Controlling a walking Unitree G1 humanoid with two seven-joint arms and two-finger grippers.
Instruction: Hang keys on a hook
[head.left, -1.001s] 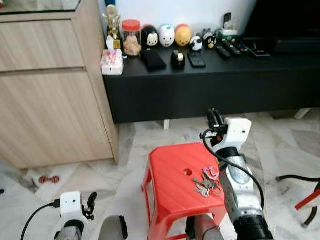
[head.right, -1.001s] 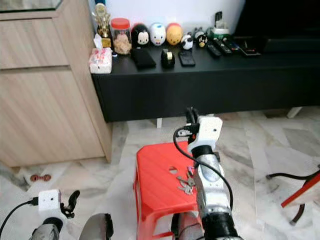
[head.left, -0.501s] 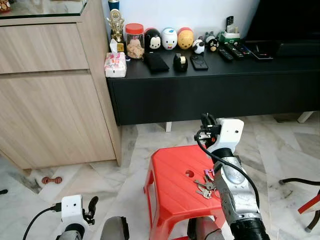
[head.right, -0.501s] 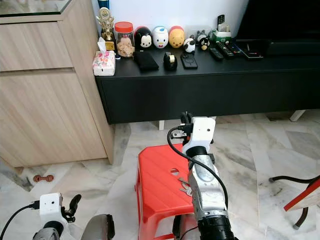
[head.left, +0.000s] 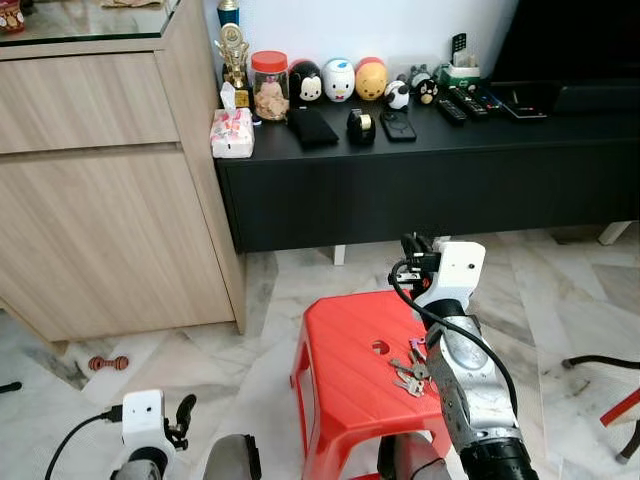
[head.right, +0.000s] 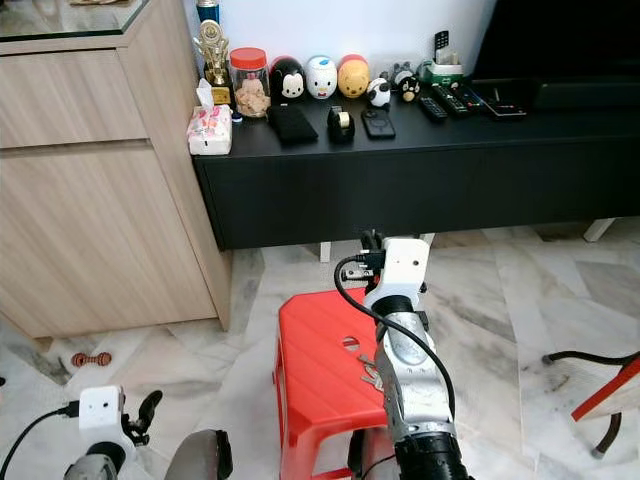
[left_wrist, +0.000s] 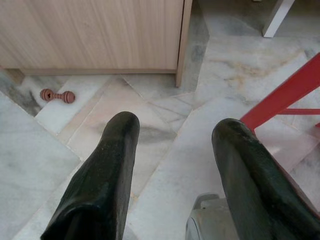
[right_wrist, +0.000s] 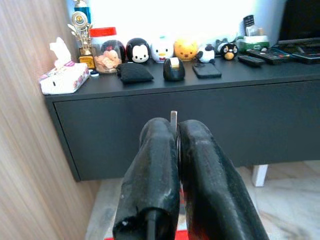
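R gripper hovered above red stool, jaws pinched on thin metal sliver (possibly a key); keys lay below. L gripper idle, spread.

Silver right arm, white wrist block, looping black cable, black-fingered left pincer

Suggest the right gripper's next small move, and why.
Probably open the right gripper and bring it back down toward the keys. They lie on the red stool beside the right forearm, while the gripper is raised past the stool's far edge with its fingers shut; a thin metal sliver between them can't be identified. The left gripper hangs open well above the floor.
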